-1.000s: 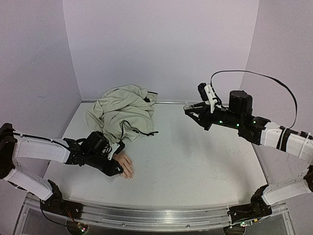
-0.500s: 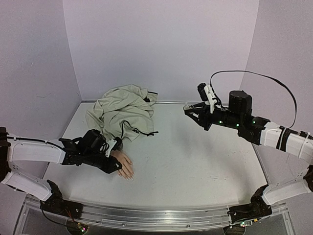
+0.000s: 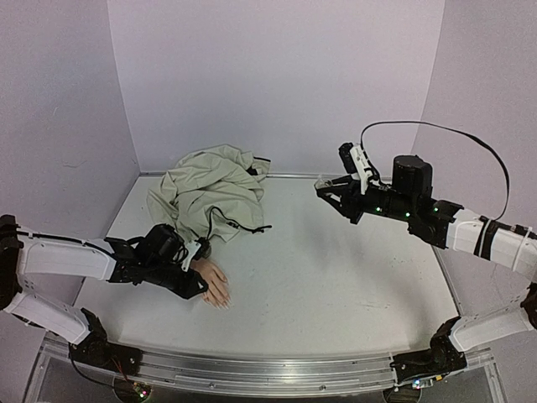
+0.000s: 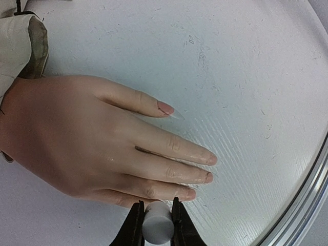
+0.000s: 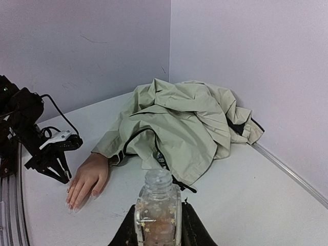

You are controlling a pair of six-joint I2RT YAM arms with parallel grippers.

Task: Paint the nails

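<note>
The left end effector (image 4: 157, 219) is gripping a short white cap (image 4: 158, 229) between closed jaws. I am taking the cap to be the handle of the polish brush. The bristles beneath it are hidden, so where the tip is touching cannot be told. The mannequin hand (image 4: 77, 138) is lying palm down on the surface (image 4: 246, 77), just ahead of and partly under this end effector, with its fingers running off to the right of the jaws. The nails (image 4: 207, 177) of three long fingers are showing just ahead and to the right of the cap, and the thumb nail (image 4: 165, 107) is sitting farther ahead. The little finger is running up to the cap, with only its tip out of sight.

The step in hand appears to be stroking polish onto a fingertip nearest the cap. To do it well, the end effector should be travelling along the finger from nail base to tip, not across it. Pressure should be light, so the bristles are fanning out rather than pushing the loose hand sideways. Working outward one nail at a time, away from the jaws, should avoid dragging over wet polish.

The right end effector (image 5: 158, 230) is clamped around the glass bottle (image 5: 158, 202), holding it upright and uncapped, well apart from the hand. It should be holding the bottle level, ready for a re-dip.
</note>
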